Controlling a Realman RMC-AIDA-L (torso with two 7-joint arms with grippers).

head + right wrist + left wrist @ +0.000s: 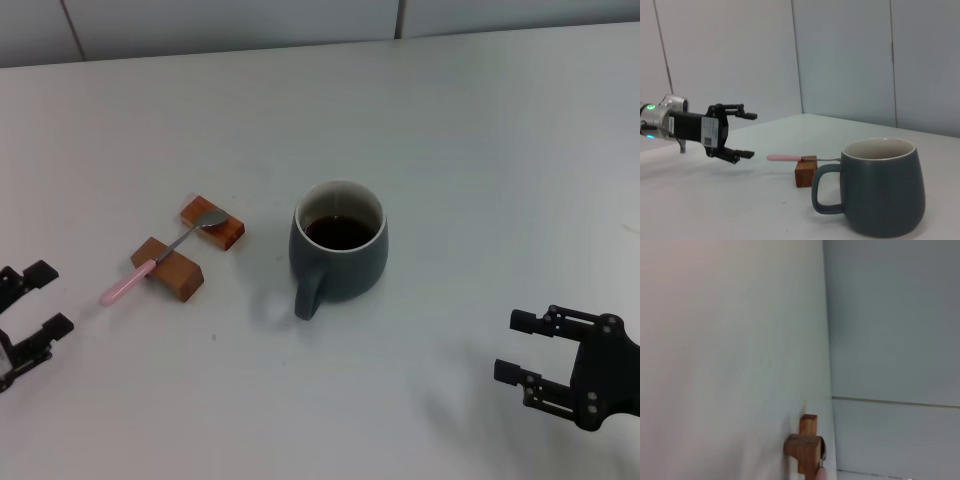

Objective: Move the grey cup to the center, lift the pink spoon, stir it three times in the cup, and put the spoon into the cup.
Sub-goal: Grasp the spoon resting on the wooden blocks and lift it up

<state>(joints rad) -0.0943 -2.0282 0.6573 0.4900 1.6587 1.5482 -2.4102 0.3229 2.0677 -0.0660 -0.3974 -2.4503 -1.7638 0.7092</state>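
The grey cup (340,250) stands upright near the middle of the white table, handle toward me, with dark liquid inside; it also shows in the right wrist view (883,186). The pink spoon (160,256) lies across two brown wooden blocks (190,250) to the cup's left, pink handle sticking out toward my left gripper; it shows in the right wrist view too (785,158). My left gripper (32,306) is open and empty at the left edge, a little short of the spoon's handle; it shows in the right wrist view (742,136). My right gripper (518,348) is open and empty at the lower right.
The white table (480,150) runs back to a pale wall. The left wrist view shows the wooden blocks (805,447) end on against the table surface.
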